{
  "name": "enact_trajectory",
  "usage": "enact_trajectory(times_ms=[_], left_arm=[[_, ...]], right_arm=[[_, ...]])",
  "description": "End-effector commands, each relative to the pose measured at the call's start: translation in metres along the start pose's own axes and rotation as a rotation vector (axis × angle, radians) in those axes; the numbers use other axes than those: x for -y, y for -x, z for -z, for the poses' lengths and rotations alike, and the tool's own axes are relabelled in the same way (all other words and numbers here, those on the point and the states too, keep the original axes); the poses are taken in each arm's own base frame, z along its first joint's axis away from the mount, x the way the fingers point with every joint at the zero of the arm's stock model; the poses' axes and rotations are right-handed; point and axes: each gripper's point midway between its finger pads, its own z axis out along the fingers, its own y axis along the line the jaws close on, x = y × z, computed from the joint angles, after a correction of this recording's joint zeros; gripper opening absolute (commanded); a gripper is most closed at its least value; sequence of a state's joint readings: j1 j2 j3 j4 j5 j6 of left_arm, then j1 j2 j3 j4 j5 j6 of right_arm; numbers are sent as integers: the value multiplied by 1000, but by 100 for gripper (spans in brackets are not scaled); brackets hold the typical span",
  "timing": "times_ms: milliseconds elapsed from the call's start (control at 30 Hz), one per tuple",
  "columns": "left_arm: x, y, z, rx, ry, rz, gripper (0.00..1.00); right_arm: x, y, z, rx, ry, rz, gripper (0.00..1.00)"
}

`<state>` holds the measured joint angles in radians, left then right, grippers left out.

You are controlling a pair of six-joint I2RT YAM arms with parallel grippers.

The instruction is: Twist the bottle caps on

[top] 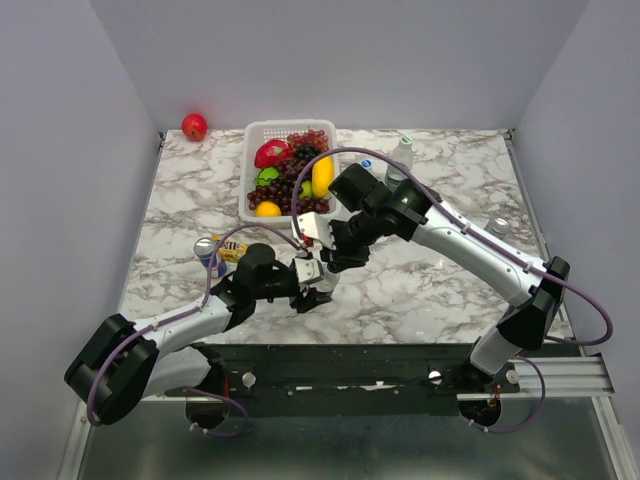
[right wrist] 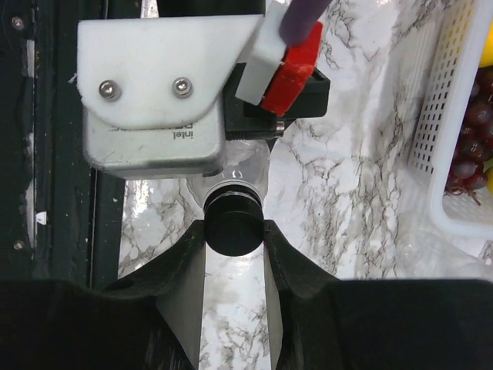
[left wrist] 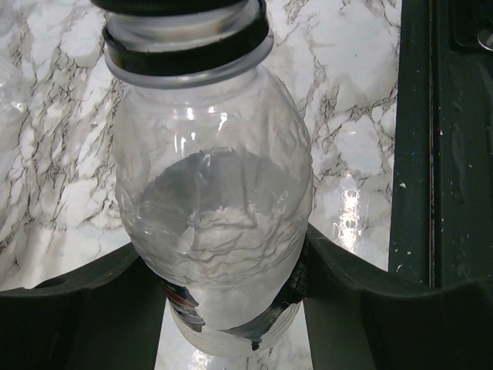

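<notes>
We clamp the bottle (left wrist: pixel 216 208) in the left pincer (left wrist: pixel 231 308), black cap (right wrist: pixel 234 223) atop it nipped in the right pincer (right wrist: pixel 235 258); tilting (soft walls) risks cross-threading

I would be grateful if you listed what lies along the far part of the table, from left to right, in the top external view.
red apple → white basket → blue cap → white-green cap
</notes>
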<state>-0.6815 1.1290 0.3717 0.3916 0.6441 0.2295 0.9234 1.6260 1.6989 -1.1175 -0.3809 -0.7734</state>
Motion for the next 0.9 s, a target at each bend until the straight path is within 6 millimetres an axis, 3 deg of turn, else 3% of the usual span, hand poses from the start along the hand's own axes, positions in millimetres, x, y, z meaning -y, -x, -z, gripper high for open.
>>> enact_trajectory(times_ms=[0, 333, 567, 867], left_arm=[[-12, 41, 1, 123, 36, -92, 0], [-19, 39, 2, 126, 95, -49, 0], [-18, 31, 2, 105, 97, -26, 0], [-17, 26, 2, 84, 92, -8, 0]], right_arm=[[-1, -13, -8, -99, 11, -127, 30], [5, -14, -11, -139, -44, -302, 31], [19, -5, -4, -126, -96, -305, 48], [26, 10, 9, -88, -123, -281, 61]])
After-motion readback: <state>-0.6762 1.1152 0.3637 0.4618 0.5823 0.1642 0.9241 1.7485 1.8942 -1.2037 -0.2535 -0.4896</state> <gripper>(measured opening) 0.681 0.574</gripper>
